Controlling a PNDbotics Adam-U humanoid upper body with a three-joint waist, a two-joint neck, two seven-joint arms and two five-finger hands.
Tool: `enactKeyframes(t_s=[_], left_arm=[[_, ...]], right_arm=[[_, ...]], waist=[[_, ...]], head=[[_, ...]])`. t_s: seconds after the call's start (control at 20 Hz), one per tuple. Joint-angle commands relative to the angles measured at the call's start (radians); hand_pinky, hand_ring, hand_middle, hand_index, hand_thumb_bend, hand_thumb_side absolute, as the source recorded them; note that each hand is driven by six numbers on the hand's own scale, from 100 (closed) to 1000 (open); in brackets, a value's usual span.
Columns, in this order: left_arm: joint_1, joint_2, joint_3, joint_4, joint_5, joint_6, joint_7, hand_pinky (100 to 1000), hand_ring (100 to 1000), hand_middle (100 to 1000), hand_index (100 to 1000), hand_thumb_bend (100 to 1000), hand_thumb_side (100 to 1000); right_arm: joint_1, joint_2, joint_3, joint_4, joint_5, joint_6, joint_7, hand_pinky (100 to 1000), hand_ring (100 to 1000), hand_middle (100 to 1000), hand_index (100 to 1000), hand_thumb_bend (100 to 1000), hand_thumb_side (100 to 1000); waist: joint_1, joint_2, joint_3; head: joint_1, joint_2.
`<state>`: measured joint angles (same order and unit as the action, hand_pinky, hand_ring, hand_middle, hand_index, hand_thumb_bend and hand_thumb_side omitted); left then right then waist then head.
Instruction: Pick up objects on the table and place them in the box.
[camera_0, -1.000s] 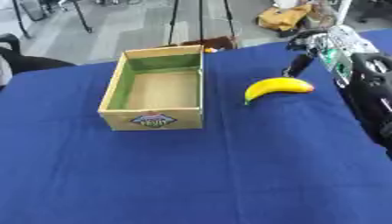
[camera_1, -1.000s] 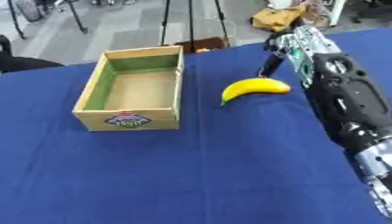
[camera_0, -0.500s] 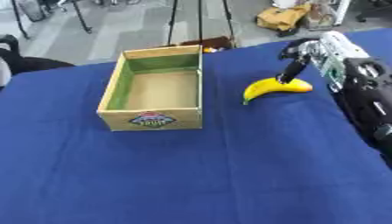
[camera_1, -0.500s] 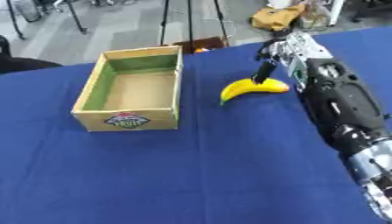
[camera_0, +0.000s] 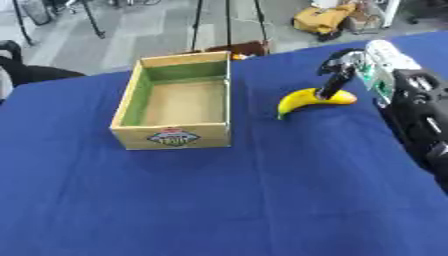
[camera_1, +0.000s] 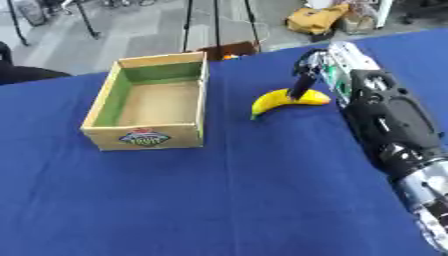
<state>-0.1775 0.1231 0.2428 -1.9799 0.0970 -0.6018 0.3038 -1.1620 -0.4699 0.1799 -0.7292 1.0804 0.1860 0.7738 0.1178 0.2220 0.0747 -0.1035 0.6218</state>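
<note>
**Right hand on the banana, box waiting empty**

Right hand is down on the banana, fingers touching the middle of its body; whether they actually clasp it, I cannot tell. Banana lies on the blue tablecloth, well apart from the wooden box at nine o'clock. Probably light, curved, smooth-skinned, bruisable: take it mid-body, across the curve. Left hand unseen.
</note>
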Motion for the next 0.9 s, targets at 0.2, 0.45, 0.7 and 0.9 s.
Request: enactKeyframes(t_s=[0.2,0.45,0.7,0.9], left_arm=[[-0.010,0.009,-0.001,-0.020,0.003,0.001,-0.004,439,869,875,790,100,990],[-0.009,0.006,-0.001,-0.020,0.003,0.001,-0.003,437,870,876,790,100,989],[-0.010,0.003,-0.002,-0.020,0.004,0.000,-0.004,436,870,877,790,100,990],[-0.010,0.002,-0.003,-0.020,0.005,0.000,-0.004,435,869,876,790,100,992]], right_arm=[[-0.032,-0.018,0.009,0.015,0.015,-0.001,0.051,935,1000,1000,1000,100,371],[-0.024,-0.015,0.005,0.058,0.014,-0.005,0.071,939,1000,1000,1000,100,365],[-0.022,-0.008,0.002,0.081,0.006,-0.011,0.059,929,1000,1000,1000,100,324],[-0.020,-0.001,0.000,0.095,0.005,-0.014,0.032,922,1000,1000,1000,100,327]], waist=[[-0.007,-0.014,-0.001],[-0.004,-0.011,0.001],[0.000,-0.008,0.000],[0.002,-0.007,0.002]], head=[[0.003,-0.013],[0.003,-0.013],[0.001,-0.014],[-0.002,-0.016]])
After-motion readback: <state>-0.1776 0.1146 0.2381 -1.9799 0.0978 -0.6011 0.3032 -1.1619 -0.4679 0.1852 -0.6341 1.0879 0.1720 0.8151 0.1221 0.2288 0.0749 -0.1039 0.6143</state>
